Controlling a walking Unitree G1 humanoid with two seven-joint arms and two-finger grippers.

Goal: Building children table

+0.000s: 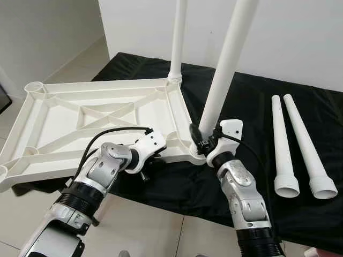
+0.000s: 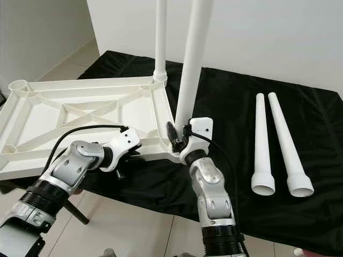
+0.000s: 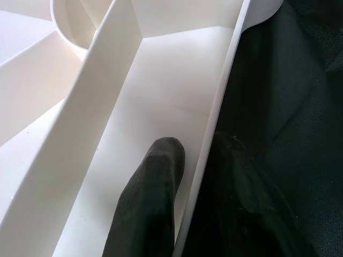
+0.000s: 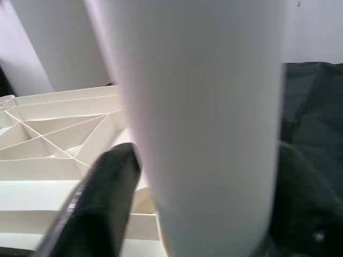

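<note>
The white tabletop (image 1: 102,115) lies upside down on a black cloth, its ribs facing up. Two white legs stand in its right-hand corner sockets, the far leg (image 1: 177,37) and the near leg (image 1: 225,69). My right gripper (image 1: 201,140) is shut on the near leg just above its socket; in the right wrist view the leg (image 4: 203,123) sits between the two black fingers (image 4: 102,198). My left gripper (image 1: 153,158) clamps the tabletop's near rim (image 3: 214,123), with one finger (image 3: 155,187) inside the rim and the other outside.
Two loose white legs (image 1: 281,144) (image 1: 308,144) lie side by side on the black cloth (image 1: 252,107) to the right. The tabletop's left corners hang over the cloth edge, with open sockets (image 1: 35,85). Tiled floor is in front, a white wall behind.
</note>
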